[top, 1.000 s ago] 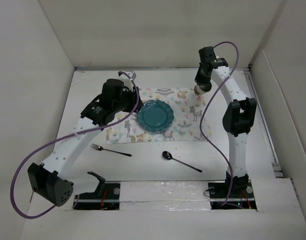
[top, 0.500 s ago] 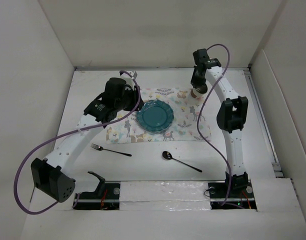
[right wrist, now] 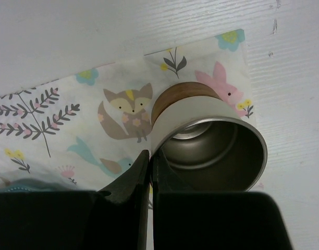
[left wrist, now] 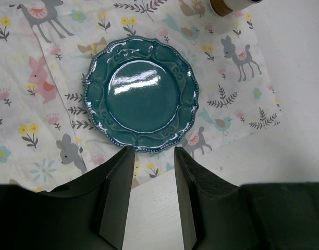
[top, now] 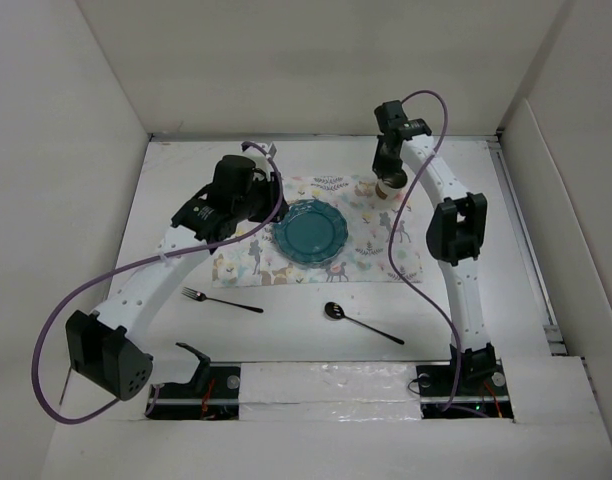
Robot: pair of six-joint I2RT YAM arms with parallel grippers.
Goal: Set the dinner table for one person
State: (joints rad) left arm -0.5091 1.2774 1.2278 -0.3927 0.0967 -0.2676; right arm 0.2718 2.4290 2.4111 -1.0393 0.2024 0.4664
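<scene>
1. Where the white bench [top: 296, 330] fills the floor of the walled bay and runs under everything in view, the leftmost item is a fork [top: 221, 301]. It lies flat on bare bench, with its tines toward 9 o'clock and its handle toward 4.
2. Next comes the left claw [left wrist: 153, 152], raised off the bench with its jaws apart and nothing between them. In the left wrist view the plate's near rim sits just past the tips, at 12 o'clock.
3. An animal-print placemat [top: 248, 262] lies flat on the middle of the bench. A teal scalloped plate [top: 311, 232] rests on it, roughly central.
4. With the plate as the dial's centre, the fork is at about 8 o'clock. A dark spoon [top: 361, 323] lies at 5 o'clock on bare bench, just off the placemat's near edge, its bowl toward 10 and its handle toward 4.
5. At 2 o'clock, over the placemat's far right corner, is a metal cup [right wrist: 211, 135] with a wood-toned base band. It is tilted, mouth toward the wrist camera.
6. The right claw [right wrist: 150, 156] is clamped on the cup's rim, one finger outside the wall and one inside. Whether the cup's base touches the placemat cannot be told.
</scene>
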